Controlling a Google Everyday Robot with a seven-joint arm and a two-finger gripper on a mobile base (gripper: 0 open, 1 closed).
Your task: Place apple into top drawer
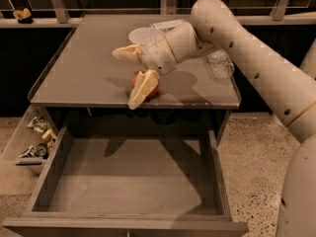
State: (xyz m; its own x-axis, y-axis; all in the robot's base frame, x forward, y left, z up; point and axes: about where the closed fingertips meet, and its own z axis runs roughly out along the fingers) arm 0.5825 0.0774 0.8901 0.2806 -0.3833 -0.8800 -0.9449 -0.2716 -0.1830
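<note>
Weight will matter little here: the round red-orange apple (155,87) is likely a light, firm load, stiff enough to take a squeeze, but its skin is smooth and its shape gives flat pads no edge to catch. It would roll if nudged, and it could bruise if dropped. It sits on the flat top of the grey cabinet (89,68), close to the front edge and well in front of the white bowl (144,33). The pale two-finger gripper (123,79) on the cream arm hangs right at the fruit with its claw spread wide and nothing in it. One cream finger (142,89) slants down across the near face of the apple and hides its middle. The other (126,52) points away to the left, apart from the fruit. Whether the near finger touches the skin I cannot tell. My judgement is that the safest hold is across the widest part of the apple, at mid-height, with the pads on opposite sides so that it cannot squirt out when they close. Below, the wide shallow grey top drawer (133,181) is pulled out, its flat bottom bare. The fruit should be lowered close to that floor before release, not dropped, and kept away from the small pale side bin of clutter (15,141).
</note>
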